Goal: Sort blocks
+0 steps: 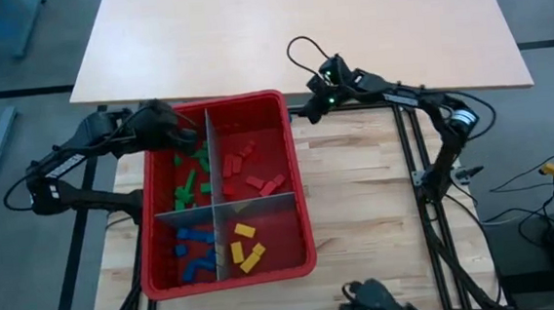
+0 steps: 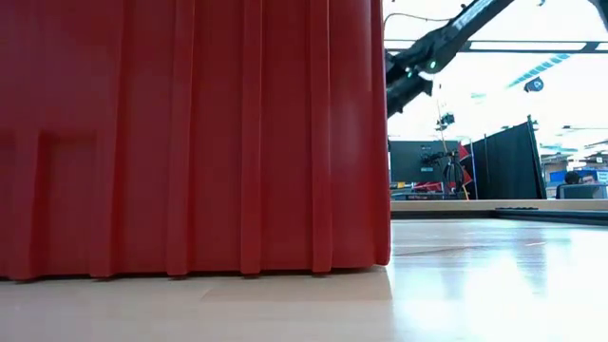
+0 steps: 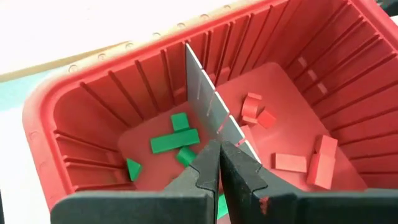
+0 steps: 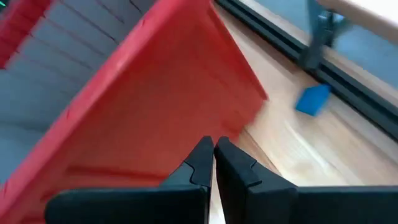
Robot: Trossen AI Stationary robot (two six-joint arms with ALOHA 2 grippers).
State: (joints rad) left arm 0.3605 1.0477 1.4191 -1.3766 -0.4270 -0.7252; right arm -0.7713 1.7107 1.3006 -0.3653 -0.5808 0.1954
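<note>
High view shows a big red bin [image 1: 293, 173] on the wooden surface [image 1: 358, 198], split into four compartments by grey divider panels [image 1: 212, 169]. Green blocks [image 1: 192, 176] lie in the far left compartment, red blocks [image 1: 252, 169] in the far right one, blue blocks [image 1: 194, 249] in the near left one and yellow blocks [image 1: 248, 245] in the near right one. Over the bin's far left corner hangs the left end effector [image 1: 186, 137], above the green compartment; its own wrist view shows its fingers [image 3: 205, 168] pressed almost together with nothing between them, pointing down toward the divider, with green blocks to one side of the panel and red blocks to the other. Just beyond the bin's far right corner sits the right end effector [image 1: 311, 112], outside the bin; in its wrist view its two fingers [image 4: 202, 163] are closed to a thin gap and hold nothing, hanging beside the bin's outer wall. That same view shows one blue block [image 4: 312, 99] lying alone on the surface outside the bin, near a dark frame rail [image 4: 292, 43]. Low view is mostly filled by the bin's ribbed red wall, with the right arm [image 2: 427, 52] reaching in from above beside it.
</note>
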